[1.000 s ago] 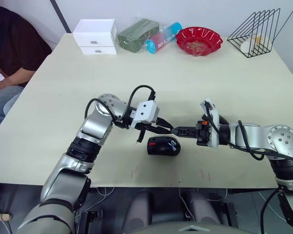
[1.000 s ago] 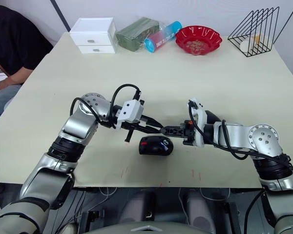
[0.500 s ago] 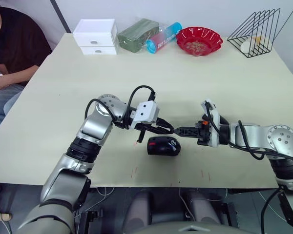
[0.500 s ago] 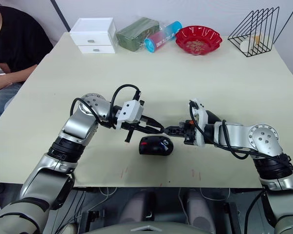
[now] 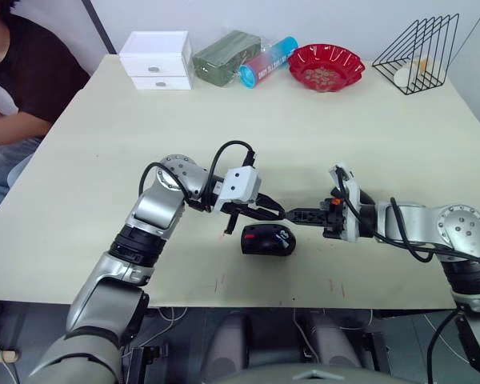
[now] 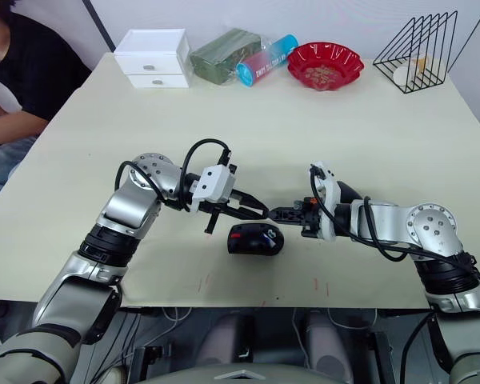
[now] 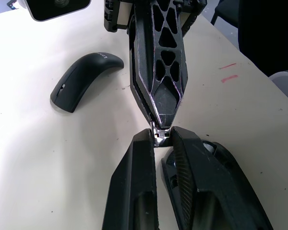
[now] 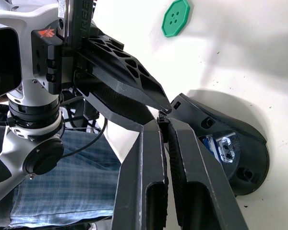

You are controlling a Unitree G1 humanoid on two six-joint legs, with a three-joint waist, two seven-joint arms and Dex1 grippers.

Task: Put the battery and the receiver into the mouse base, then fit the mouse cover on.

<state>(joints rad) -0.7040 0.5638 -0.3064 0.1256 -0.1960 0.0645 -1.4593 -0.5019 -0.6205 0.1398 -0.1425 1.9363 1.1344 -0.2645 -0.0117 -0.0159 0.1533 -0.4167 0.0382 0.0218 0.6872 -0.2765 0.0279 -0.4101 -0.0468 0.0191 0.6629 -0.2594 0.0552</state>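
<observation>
Fingertips of both grippers, left and right, pinch one tiny metallic receiver above the black oval mouse base near the table's front edge; light, slippery, best nipped across its flat sides.

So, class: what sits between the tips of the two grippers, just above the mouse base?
In the left wrist view, the tiny receiver sits pinched between the left gripper and the right gripper, over the mouse base.

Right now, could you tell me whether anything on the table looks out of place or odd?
Nothing is spilled or damaged. The mouse cover lies apart from the mouse base, which is open. Above the base, the left tool and right tool meet tip to tip on a tiny piece, probably the receiver.
</observation>
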